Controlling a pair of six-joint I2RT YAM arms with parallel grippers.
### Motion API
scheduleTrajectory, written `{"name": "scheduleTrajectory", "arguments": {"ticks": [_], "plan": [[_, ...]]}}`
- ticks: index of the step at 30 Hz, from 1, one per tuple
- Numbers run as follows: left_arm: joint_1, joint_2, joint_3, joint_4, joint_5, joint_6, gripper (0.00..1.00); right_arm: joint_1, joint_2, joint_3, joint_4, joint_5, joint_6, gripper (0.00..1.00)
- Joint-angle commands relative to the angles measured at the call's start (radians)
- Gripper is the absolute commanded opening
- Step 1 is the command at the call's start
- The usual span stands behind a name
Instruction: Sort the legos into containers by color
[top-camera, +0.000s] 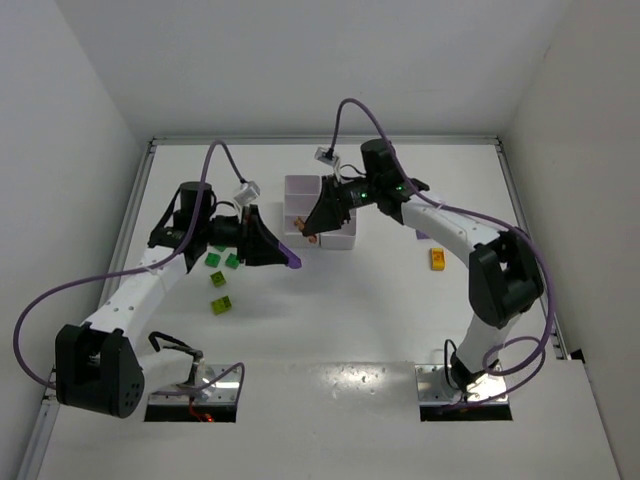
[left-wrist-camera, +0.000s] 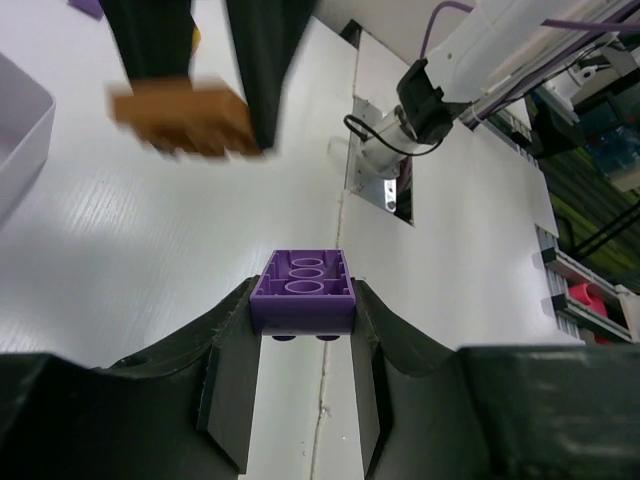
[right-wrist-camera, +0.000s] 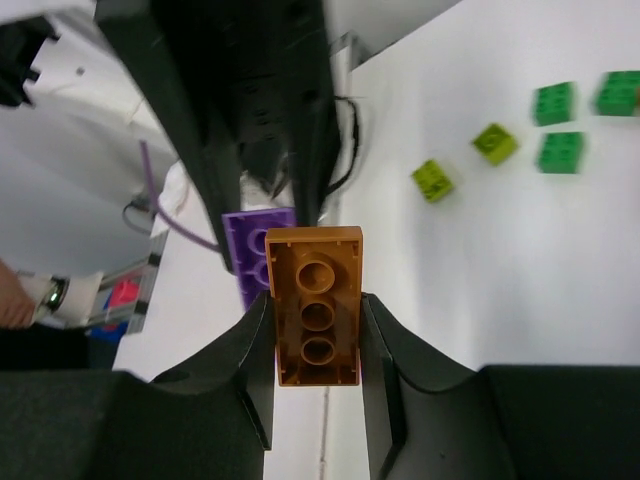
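Observation:
Over the table, just in front of the white tray (top-camera: 300, 188), my two grippers meet tip to tip. My left gripper (top-camera: 283, 254) (left-wrist-camera: 302, 302) is shut on a purple brick (top-camera: 293, 259) (left-wrist-camera: 302, 290), hollow underside up. My right gripper (top-camera: 313, 233) (right-wrist-camera: 318, 312) is shut on an orange-brown brick (top-camera: 311, 239) (right-wrist-camera: 318, 305) (left-wrist-camera: 185, 118), also underside up. That purple brick (right-wrist-camera: 248, 250) shows just behind the orange-brown one in the right wrist view. Loose on the table to the left lie green bricks (top-camera: 214, 259) (right-wrist-camera: 560, 152) and lime-yellow bricks (top-camera: 221, 305) (right-wrist-camera: 432, 181).
A yellow brick (top-camera: 438, 258) lies to the right of the tray, with a small purple piece (top-camera: 422, 236) partly under the right arm. One corner of the tray (left-wrist-camera: 20, 130) shows in the left wrist view. The arm bases stand at the near edge.

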Motion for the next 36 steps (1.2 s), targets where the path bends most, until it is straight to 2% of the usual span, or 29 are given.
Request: {"name": "scheduleTrajectory", "arguments": {"ticks": [1, 5, 8, 10, 11, 13, 14, 15, 19, 22, 29, 36], "plan": [[0.011, -0.047, -0.029, -0.002, -0.017, 0.051, 0.00, -0.067, -0.039, 0.050, 0.045, 0.019, 0.001, 0.00], [0.029, -0.099, -0.051, -0.013, -0.063, 0.060, 0.00, -0.122, -0.051, 0.041, -0.025, 0.058, -0.064, 0.00], [0.052, -0.164, -0.072, -0.013, -0.198, 0.051, 0.00, -0.134, -0.074, 0.041, -0.203, 0.133, -0.239, 0.00], [0.053, -0.210, -0.072, -0.013, -0.269, 0.022, 0.00, -0.159, -0.114, -0.011, -0.238, 0.220, -0.265, 0.00], [0.053, -0.222, -0.072, -0.013, -0.340, 0.012, 0.00, -0.168, -0.125, -0.055, -0.238, 0.301, -0.265, 0.00], [0.053, -0.245, -0.072, -0.013, -0.402, -0.009, 0.00, -0.205, -0.151, -0.103, -0.208, 0.415, -0.230, 0.00], [0.053, -0.245, -0.072, -0.013, -0.422, -0.018, 0.00, -0.220, -0.174, -0.142, -0.194, 0.544, -0.188, 0.00], [0.053, -0.245, -0.056, -0.013, -0.451, -0.018, 0.00, -0.255, -0.174, -0.158, -0.180, 0.606, -0.172, 0.00], [0.030, -0.182, -0.002, -0.023, -0.476, -0.012, 0.00, -0.329, -0.153, -0.157, -0.180, 0.945, -0.173, 0.00], [-0.044, -0.139, 0.056, -0.023, -0.510, 0.029, 0.00, -0.390, -0.076, -0.106, -0.202, 1.044, -0.213, 0.00], [-0.145, 0.000, 0.188, -0.043, -0.588, 0.038, 0.00, -0.466, 0.134, 0.032, -0.211, 1.069, -0.247, 0.00], [-0.225, 0.121, 0.309, -0.056, -0.633, 0.038, 0.00, -0.496, 0.254, 0.127, -0.202, 1.090, -0.256, 0.00]]}}
